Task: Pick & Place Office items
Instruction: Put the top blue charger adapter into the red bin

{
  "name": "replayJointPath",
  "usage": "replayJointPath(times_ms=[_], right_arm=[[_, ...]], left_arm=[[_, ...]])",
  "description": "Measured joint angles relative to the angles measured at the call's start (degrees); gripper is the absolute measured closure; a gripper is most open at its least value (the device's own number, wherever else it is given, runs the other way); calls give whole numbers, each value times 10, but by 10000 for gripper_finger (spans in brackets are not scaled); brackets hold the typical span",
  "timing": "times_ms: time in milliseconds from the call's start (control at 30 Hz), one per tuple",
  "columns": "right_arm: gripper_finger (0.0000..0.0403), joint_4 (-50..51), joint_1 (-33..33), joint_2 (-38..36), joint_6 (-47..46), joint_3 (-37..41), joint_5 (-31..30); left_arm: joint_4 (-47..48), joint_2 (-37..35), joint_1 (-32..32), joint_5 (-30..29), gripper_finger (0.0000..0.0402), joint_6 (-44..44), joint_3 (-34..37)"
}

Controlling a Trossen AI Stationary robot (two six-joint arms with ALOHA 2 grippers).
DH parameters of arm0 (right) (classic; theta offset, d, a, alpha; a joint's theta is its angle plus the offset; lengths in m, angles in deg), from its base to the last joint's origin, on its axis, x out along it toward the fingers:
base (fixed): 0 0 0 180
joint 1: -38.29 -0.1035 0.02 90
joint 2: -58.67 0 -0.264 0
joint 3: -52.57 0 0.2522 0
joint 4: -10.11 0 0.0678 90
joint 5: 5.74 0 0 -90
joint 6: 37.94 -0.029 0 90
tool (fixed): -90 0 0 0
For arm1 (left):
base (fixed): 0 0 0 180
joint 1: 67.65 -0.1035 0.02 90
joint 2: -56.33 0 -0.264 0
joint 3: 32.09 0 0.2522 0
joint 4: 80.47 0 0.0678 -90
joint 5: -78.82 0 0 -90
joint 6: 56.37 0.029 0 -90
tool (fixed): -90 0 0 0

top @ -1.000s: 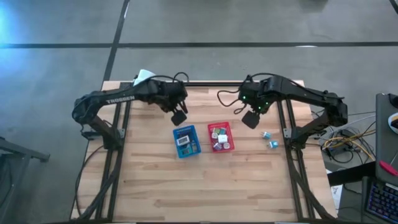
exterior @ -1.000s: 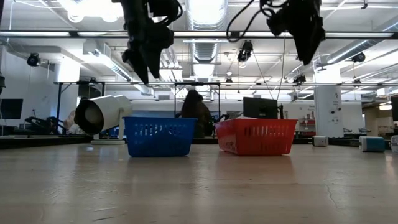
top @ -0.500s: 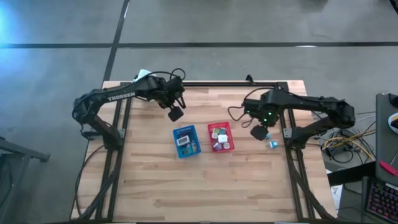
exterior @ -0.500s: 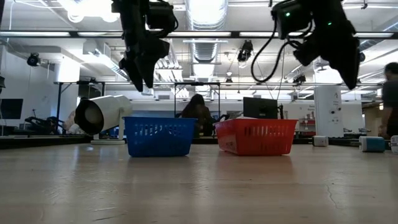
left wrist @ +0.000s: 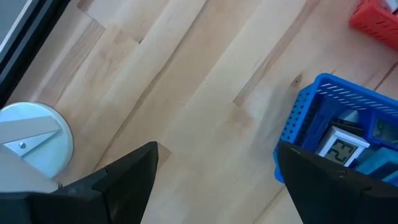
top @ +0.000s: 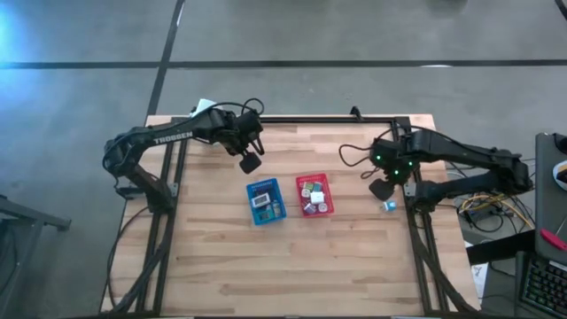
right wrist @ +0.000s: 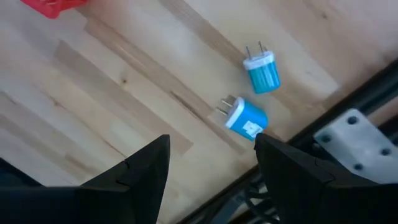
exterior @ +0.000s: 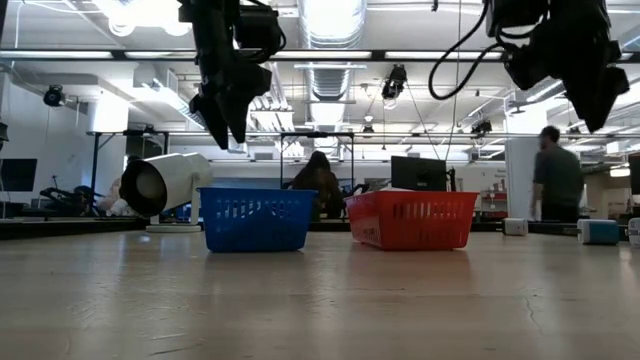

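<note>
My right gripper hangs with fingers part open and empty above two small blue plug adapters, the nearer and the farther, lying near the table's right edge, beside the frame rail. They look light, rigid and smooth; I judge the flat blue sides best to pinch, away from the prongs. My left gripper waits spread and empty near the blue tray.

Two blue plugs with white tips, a blue basket, a red basket, light wood table
</note>
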State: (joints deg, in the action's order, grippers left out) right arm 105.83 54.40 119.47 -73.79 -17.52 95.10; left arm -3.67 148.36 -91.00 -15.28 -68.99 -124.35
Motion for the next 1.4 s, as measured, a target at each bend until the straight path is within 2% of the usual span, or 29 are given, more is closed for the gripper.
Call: replayJointPath(times_ms=[100, 233, 400, 700, 1133, 1400], right_arm=[[172, -24, 1, -9, -9, 35, 15], [166, -41, 1, -11, -21, 82, 67], [126, -68, 0, -8, -32, 123, 90], [66, -90, 1, 9, 9, 112, 25], [62, -95, 0, 12, 90, 124, -48], [62, -153, 0, 12, 110, 178, -68]], left_arm=[[0, 0, 0, 0, 69, 0, 0], [0, 0, 0, 2, 69, 0, 0], [0, 0, 0, 2, 69, 0, 0], [3, 0, 0, 2, 69, 2, 0], [11, 0, 0, 2, 69, 0, 0], [17, 0, 0, 2, 69, -11, 0]])
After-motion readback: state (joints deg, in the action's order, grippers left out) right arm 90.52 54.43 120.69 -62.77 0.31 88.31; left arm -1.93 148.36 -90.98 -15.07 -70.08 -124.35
